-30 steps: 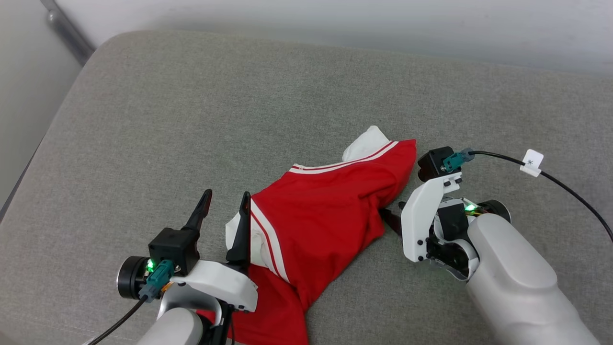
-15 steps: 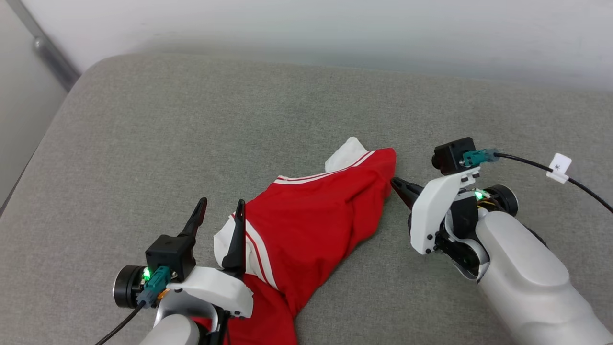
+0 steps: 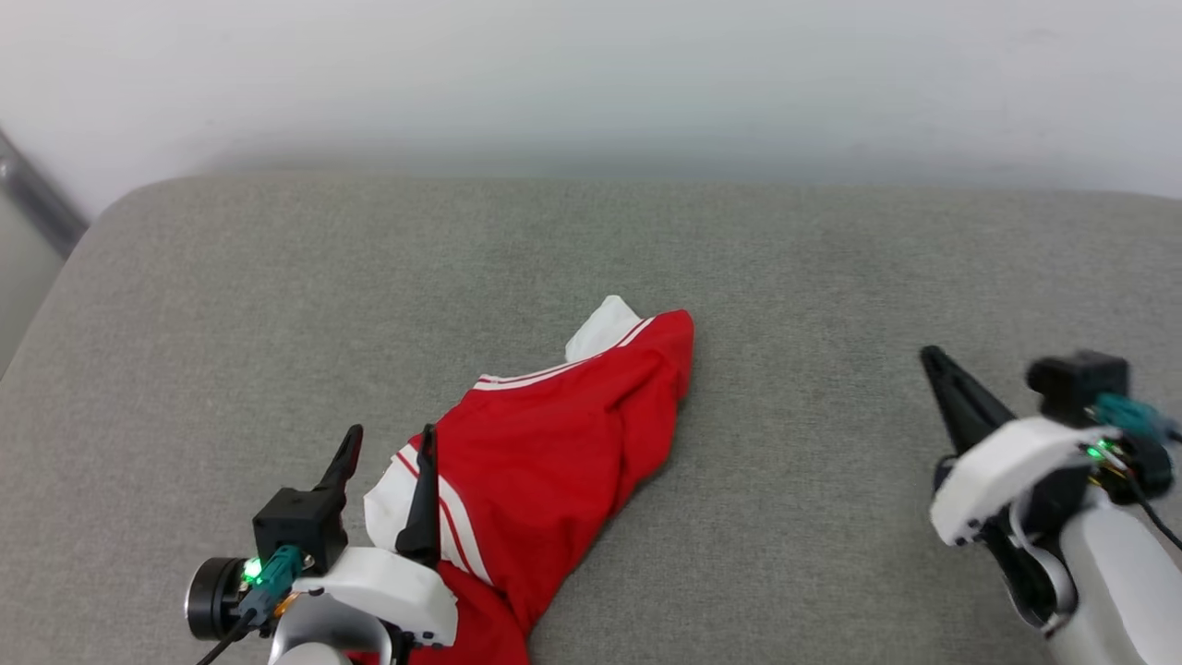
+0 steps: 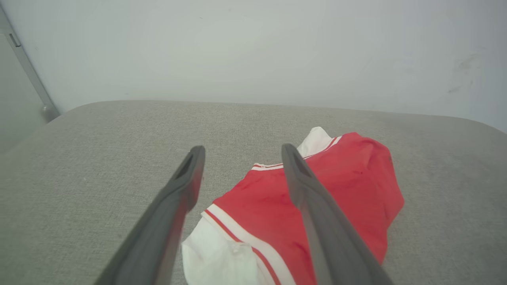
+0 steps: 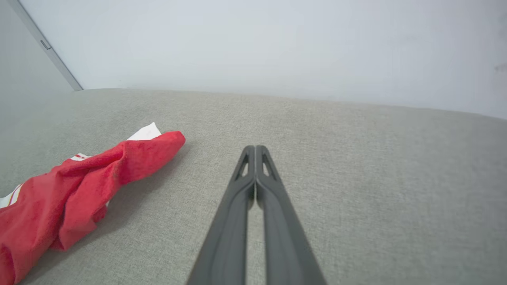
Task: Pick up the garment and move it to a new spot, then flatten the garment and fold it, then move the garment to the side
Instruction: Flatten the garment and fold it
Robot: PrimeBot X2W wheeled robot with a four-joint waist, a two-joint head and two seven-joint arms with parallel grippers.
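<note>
Two grippers low in head view. Left gripper point(image 3: 390, 434), lower left: jaws wide apart, empty, beside white sleeve. Right gripper point(image 3: 931, 356), lower right: jaws pressed together, empty. Garment point(image 3: 554, 443) crumpled lower centre on grey cushion point(image 3: 277, 296).
</note>
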